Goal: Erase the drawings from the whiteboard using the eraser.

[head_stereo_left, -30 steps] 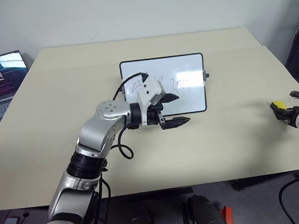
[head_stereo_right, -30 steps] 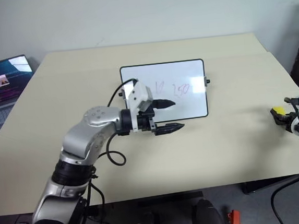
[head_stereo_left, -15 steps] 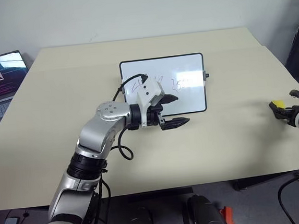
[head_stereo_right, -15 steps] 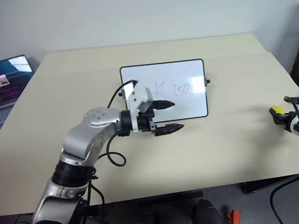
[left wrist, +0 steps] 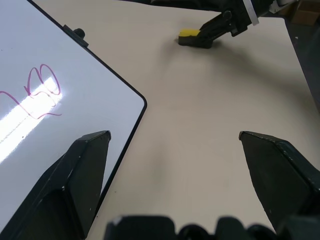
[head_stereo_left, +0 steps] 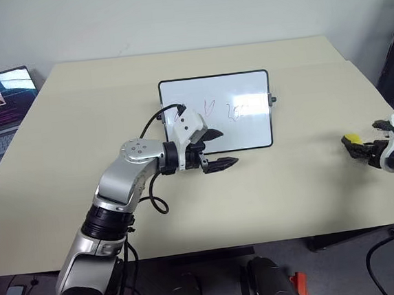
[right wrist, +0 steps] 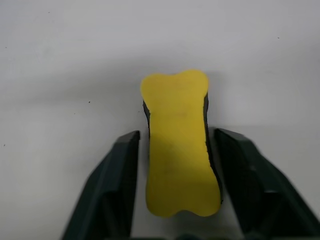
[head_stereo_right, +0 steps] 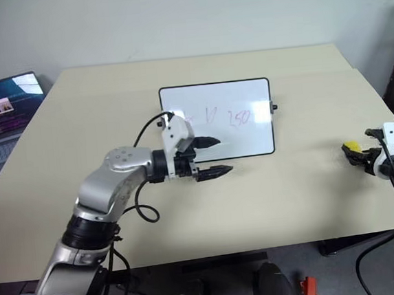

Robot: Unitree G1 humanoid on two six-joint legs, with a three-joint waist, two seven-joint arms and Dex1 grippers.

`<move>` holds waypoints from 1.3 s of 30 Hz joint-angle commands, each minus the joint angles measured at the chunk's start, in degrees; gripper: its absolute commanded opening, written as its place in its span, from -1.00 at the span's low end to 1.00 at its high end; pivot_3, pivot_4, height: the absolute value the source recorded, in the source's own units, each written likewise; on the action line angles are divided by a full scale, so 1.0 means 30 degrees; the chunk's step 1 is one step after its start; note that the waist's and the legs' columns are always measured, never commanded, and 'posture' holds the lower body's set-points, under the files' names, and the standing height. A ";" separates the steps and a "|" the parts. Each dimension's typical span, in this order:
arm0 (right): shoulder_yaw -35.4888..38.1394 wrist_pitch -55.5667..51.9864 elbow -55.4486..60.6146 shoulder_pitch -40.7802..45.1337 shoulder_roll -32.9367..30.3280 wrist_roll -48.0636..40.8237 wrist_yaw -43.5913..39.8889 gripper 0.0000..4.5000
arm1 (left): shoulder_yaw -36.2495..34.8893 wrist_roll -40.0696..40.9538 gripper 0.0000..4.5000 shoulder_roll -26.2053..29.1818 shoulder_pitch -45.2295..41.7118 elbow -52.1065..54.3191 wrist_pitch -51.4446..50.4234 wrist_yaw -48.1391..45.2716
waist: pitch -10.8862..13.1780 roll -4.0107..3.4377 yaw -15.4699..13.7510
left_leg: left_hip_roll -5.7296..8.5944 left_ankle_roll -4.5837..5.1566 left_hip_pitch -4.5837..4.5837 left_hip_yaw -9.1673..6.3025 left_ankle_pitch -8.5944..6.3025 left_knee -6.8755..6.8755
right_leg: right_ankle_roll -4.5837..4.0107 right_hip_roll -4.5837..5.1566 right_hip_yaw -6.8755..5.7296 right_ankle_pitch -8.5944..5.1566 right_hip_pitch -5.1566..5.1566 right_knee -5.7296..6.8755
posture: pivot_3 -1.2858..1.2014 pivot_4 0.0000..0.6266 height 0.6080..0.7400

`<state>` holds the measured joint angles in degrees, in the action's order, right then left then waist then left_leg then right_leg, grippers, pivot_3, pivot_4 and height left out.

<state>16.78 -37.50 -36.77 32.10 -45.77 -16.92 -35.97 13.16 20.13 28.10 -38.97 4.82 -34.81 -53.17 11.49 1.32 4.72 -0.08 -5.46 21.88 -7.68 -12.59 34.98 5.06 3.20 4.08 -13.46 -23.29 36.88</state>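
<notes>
My right gripper (right wrist: 175, 220) is spread, straddling the eraser (right wrist: 178, 142), not pinching. Looks light, slightly squashy; I'd clamp its narrow waist. Left gripper (head_stereo_left: 214, 149) gapes empty.

A whiteboard (head_stereo_left: 216, 111) with drawings (head_stereo_left: 211, 110) lies on a beige table (head_stereo_left: 81, 164); the left gripper (head_stereo_left: 216, 150) hovers open at its near edge.

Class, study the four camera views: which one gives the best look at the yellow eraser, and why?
The right wrist view: the eraser appears large, seen from above, between the right gripper fingers. The eye views show it as a small yellow spot near the table's right edge; the left wrist view shows it small and distant.
</notes>
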 commanded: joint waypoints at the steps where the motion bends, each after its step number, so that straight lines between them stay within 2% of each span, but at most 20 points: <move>1: 0.0091 0.0367 0.0190 0.0549 -0.0329 0.0161 0.0038 0.68 | -0.0519 0.0038 1.00 0.0075 -0.0220 0.0443 0.0248 -0.0011 | 0.0000 0.0000 0.0011 | 0.0000 0.0000 -0.0001 0.0001 0.0000 0.0000 | 0.0000 0.0000 0.0000 0.0000 0.0000 0.0000 | 0.03 -0.52 1.00; 10: 0.0149 0.0511 -0.0467 0.1036 -0.0313 0.0292 0.0210 0.68 | -0.0480 -0.0052 1.00 0.0043 -0.0198 0.0401 0.0348 0.0100 | 0.0000 0.0000 0.0007 | 0.0001 0.0000 0.0001 0.0001 0.0000 0.0000 | -0.0001 0.0000 0.0000 0.0000 0.0000 -0.0002 | 0.03 -0.52 1.00; 13: 0.0097 0.0541 -0.0628 0.1122 -0.0303 0.0322 0.0238 0.42 | -0.0464 -0.0053 1.00 0.0049 -0.0153 0.0447 0.0366 0.0100 | 0.0000 0.0000 0.0012 | 0.0000 0.0000 0.0000 0.0001 0.0000 0.0000 | -0.0002 0.0000 0.0000 0.0001 0.0000 0.0000 | 0.03 -0.52 1.00; 19: -0.0022 0.0722 -0.0932 0.1189 -0.0142 0.0511 0.0423 -0.52 | -0.0550 -0.0074 1.00 0.0153 -0.0187 0.0405 0.0372 0.0089 | 0.0000 0.0000 0.0012 | 0.0000 0.0000 0.0000 0.0001 0.0000 0.0000 | -0.0001 0.0000 0.0001 0.0001 0.0000 0.0000 | 0.03 -0.52 1.00; 20: -0.0036 0.0762 -0.0984 0.1222 -0.0124 0.0545 0.0427 -0.58 | -0.0550 -0.0082 1.00 0.0159 -0.0191 0.0402 0.0375 0.0089 | 0.0000 0.0000 0.0012 | 0.0000 0.0000 0.0000 0.0001 0.0000 0.0000 | -0.0001 0.0000 0.0001 0.0001 0.0000 0.0000 | 0.03 -0.52 1.00; 27: 0.0032 0.0658 -0.0006 0.1335 -0.0025 0.0328 0.0065 -0.58 | -0.0674 -0.0109 1.00 0.0217 -0.0252 0.0275 0.0451 0.0087 | 0.0000 0.0000 0.0014 | 0.0000 0.0000 -0.0001 0.0000 0.0000 0.0001 | -0.0001 0.0000 0.0001 0.0001 0.0000 0.0003 | 0.03 -0.52 1.00; 30: 0.0052 -0.0229 0.2933 0.1481 -0.0048 -0.0397 -0.0472 -0.58 | -0.1340 -0.0150 1.00 0.0721 -0.0340 -0.0015 0.0553 0.0216 | 0.0011 -0.0019 0.0109 | 0.0000 0.0000 -0.0004 0.0003 0.0000 0.0001 | -0.0001 0.0000 0.0004 0.0001 -0.0001 0.0009 | 0.03 -0.52 1.00; 32: -0.0260 -0.1199 0.6581 0.2163 0.0178 -0.1191 -0.0614 -0.58 | -0.2456 -0.0233 1.00 0.1675 -0.0200 -0.0369 0.0737 0.0410 | 0.0022 -0.0041 0.0167 | -0.0001 0.0000 -0.0012 0.0004 0.0000 0.0000 | 0.0001 -0.0001 0.0007 0.0000 -0.0004 0.0018 | 0.03 -0.52 1.00; 35: -0.1038 -0.2739 1.0996 0.3981 0.1555 -0.2441 -0.0075 -0.58 | -0.4028 -0.0929 1.00 0.3319 0.0176 -0.1530 0.1464 0.1138 | 0.0042 -0.0080 0.0497 | -0.0019 0.0001 -0.0015 0.0015 0.0002 -0.0003 | -0.0002 -0.0014 0.0016 0.0000 -0.0045 0.0054 | 0.03 -0.52 1.00; 39: -0.3085 -0.3415 1.3169 0.5493 0.3426 -0.2464 0.0353 -0.59 | -0.4887 -0.1907 1.00 0.4641 0.0523 -0.3003 0.2191 0.1921 | 0.0024 -0.0054 0.0335 | -0.0037 0.0001 -0.0007 -0.0016 0.0001 -0.0006 | -0.0003 -0.0030 -0.0011 -0.0001 -0.0039 0.0046 | 0.03 -0.52 1.00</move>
<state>9.80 -47.13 0.26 48.25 -36.08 -24.09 -35.25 0.38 15.64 41.07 -37.44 -3.53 -29.70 -48.55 11.57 1.16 5.72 -0.19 -5.46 21.89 -7.74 -12.59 34.96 5.05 3.11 4.03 -13.46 -23.40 36.97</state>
